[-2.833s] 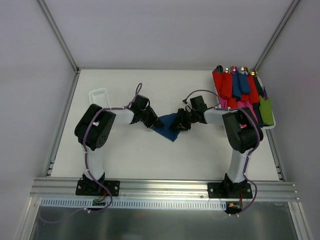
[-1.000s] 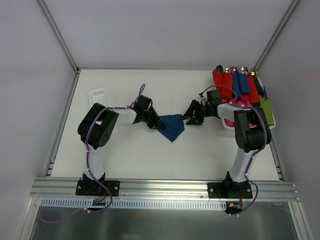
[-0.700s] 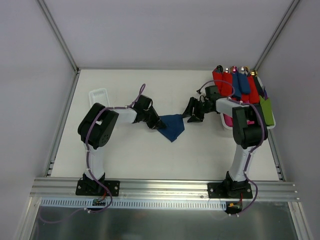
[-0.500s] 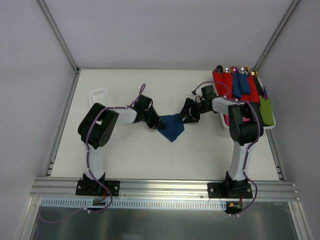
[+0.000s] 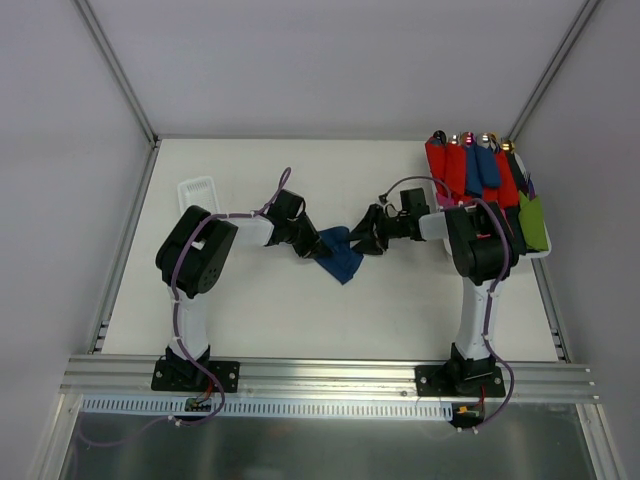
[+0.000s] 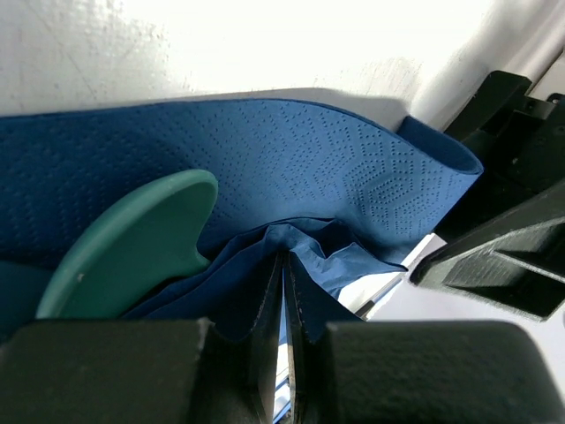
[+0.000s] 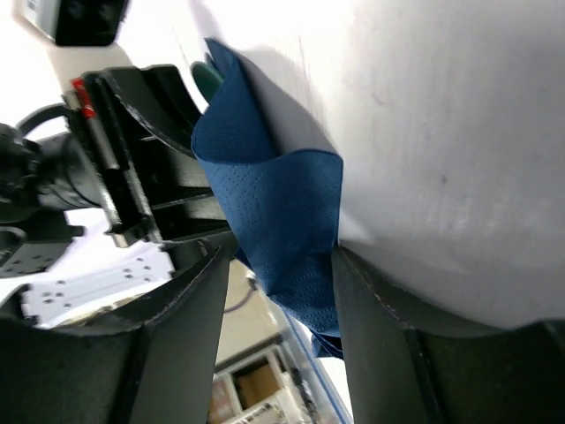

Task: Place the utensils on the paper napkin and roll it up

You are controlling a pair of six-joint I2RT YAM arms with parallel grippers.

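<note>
The navy paper napkin [image 5: 340, 254] lies partly folded at the table's middle, between my two grippers. My left gripper [image 5: 318, 246] is shut on its left corner; in the left wrist view the napkin [image 6: 291, 185] bunches into the closed jaws [image 6: 284, 265]. A teal utensil [image 6: 132, 243] lies on the napkin beside that pinch. My right gripper [image 5: 362, 243] is open at the napkin's right edge. In the right wrist view the folded napkin [image 7: 282, 212] stands between its spread fingers [image 7: 281, 274], and a teal tip [image 7: 208, 78] peeks out behind it.
A white tray [image 5: 538, 252] at the right edge holds several red, blue, pink and green rolled bundles [image 5: 480, 180] with shiny tips. A small white holder [image 5: 197, 190] sits at the far left. The frame rail runs along the near edge.
My right gripper swung away to the right toward the tray, then came back left to the napkin's right edge. The napkin's right side is now folded up. The left gripper kept its hold.
</note>
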